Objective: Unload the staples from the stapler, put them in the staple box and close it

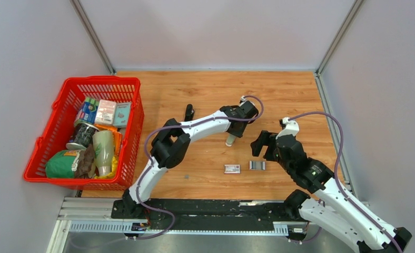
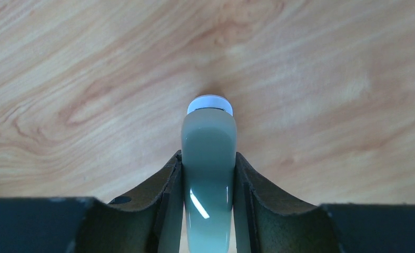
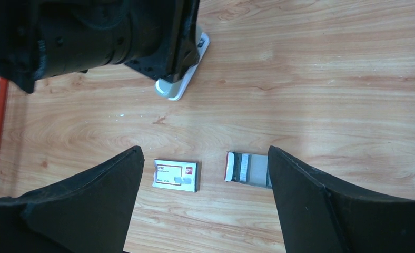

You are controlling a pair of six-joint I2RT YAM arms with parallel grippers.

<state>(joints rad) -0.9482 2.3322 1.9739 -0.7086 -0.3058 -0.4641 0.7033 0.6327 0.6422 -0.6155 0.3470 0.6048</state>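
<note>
Fingers (image 2: pixel 147 205) of the left arm clamp the stapler (image 2: pixel 208 158) lying lengthwise on the tabletop (image 2: pixel 326 79); right fingers (image 3: pixel 89 205) hang spread near it. Its slick casing could pivot if pried.

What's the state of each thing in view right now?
stapler: clamped, lying lengthwise on table.
left gripper: shut on stapler.
right gripper: open, empty.
staples: flat on table, apart from stapler.
printed box: flat on table, beside staples.
red basket: upright, holding items.
</note>
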